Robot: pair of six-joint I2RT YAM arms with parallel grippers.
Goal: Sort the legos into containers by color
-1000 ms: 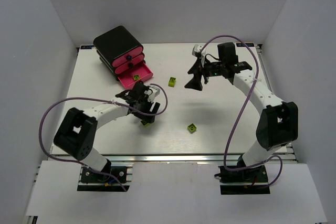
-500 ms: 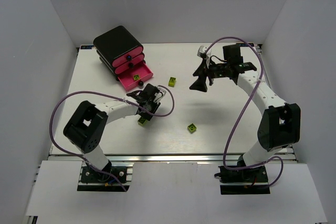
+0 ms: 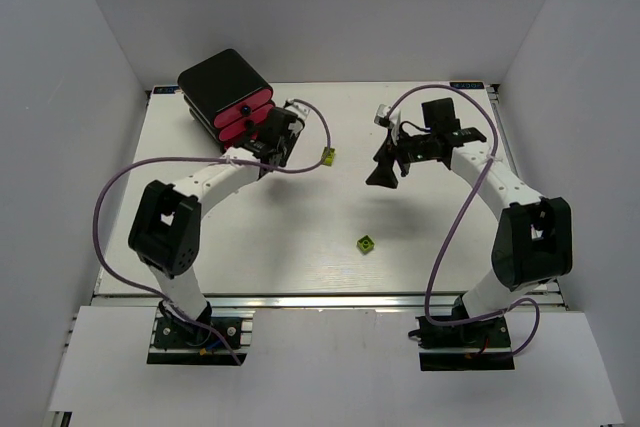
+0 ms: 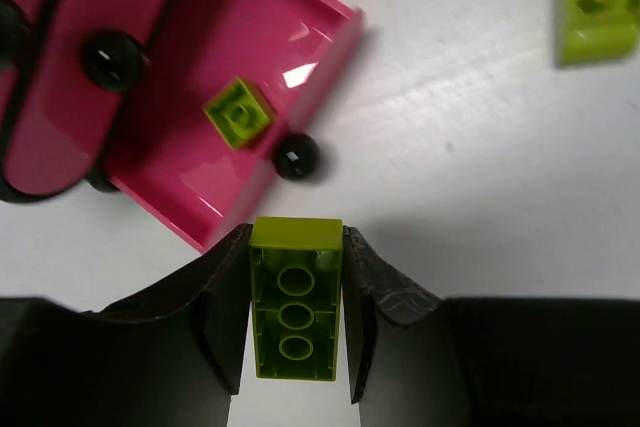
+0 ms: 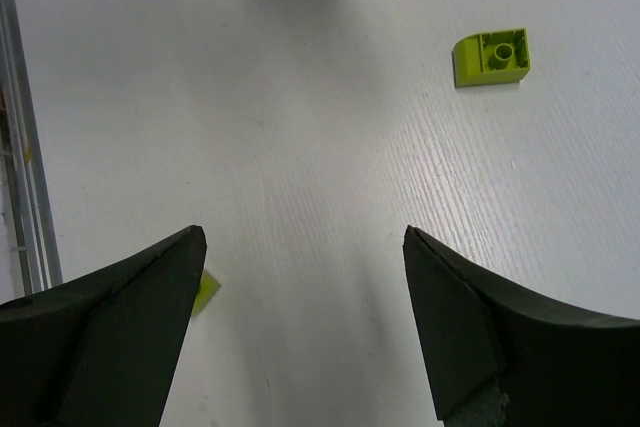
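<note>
One lime brick (image 4: 295, 317) clamped in left tool (image 4: 295, 234), at the open drawer (image 4: 290, 27) edge. Next: advance over it, release. Right tool (image 5: 302, 234) gapes, empty.

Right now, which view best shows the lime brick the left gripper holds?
Left wrist: the lime brick sits large and sharp, clamped in the left gripper, beside the open pink drawer. Top external hides it under that gripper; right wrist does not show it.
</note>
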